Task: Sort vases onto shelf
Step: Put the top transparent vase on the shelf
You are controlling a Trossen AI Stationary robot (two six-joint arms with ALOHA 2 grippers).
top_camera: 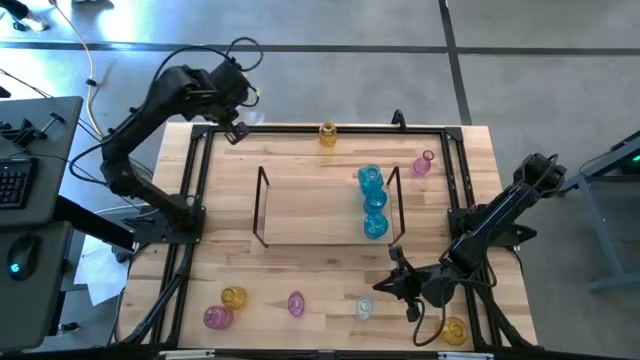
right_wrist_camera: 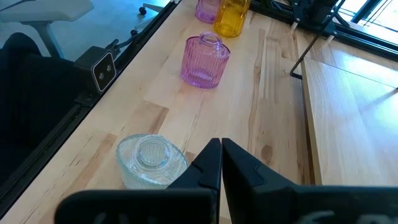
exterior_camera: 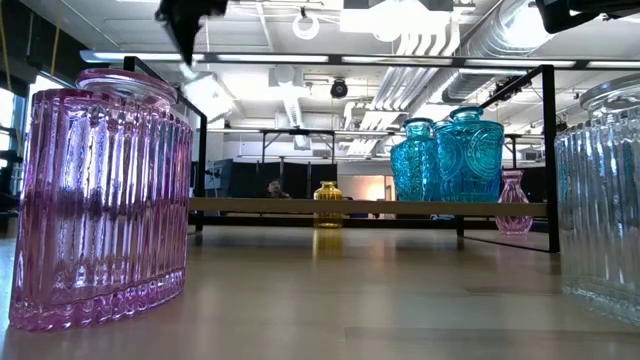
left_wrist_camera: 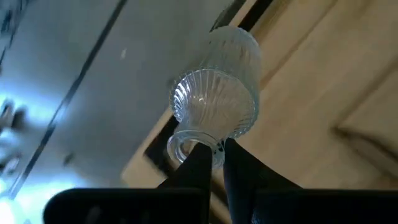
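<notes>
My left gripper (top_camera: 240, 128) is over the table's far left corner, shut on a clear ribbed vase (left_wrist_camera: 217, 93) that also shows high in the low view (exterior_camera: 210, 95). The shelf (top_camera: 310, 205) lies mid-table with three cyan vases (top_camera: 374, 201) standing in a row on its right end. My right gripper (right_wrist_camera: 221, 155) is shut, low over the near right of the table, close beside an upright clear vase (right_wrist_camera: 151, 158); no touch shows. An amber vase (top_camera: 328, 133) and a pink vase (top_camera: 423, 165) stand on the far side. My left gripper pinches the clear vase at the lip of its narrow neck (left_wrist_camera: 214, 148). One finger (left_wrist_camera: 198, 163) seems to sit at the mouth and the other (left_wrist_camera: 239, 168) outside it. The vase is lifted clear of the table and tilted, its body pointing away from the fingers.
Along the near edge stand an amber vase (top_camera: 234, 296), two pink vases (top_camera: 217, 317) (top_camera: 296, 303) and another amber vase (top_camera: 454, 331). A black frame (top_camera: 197, 180) borders the tabletop. The shelf's left and middle part is bare wood between its wire ends (top_camera: 262, 205).
</notes>
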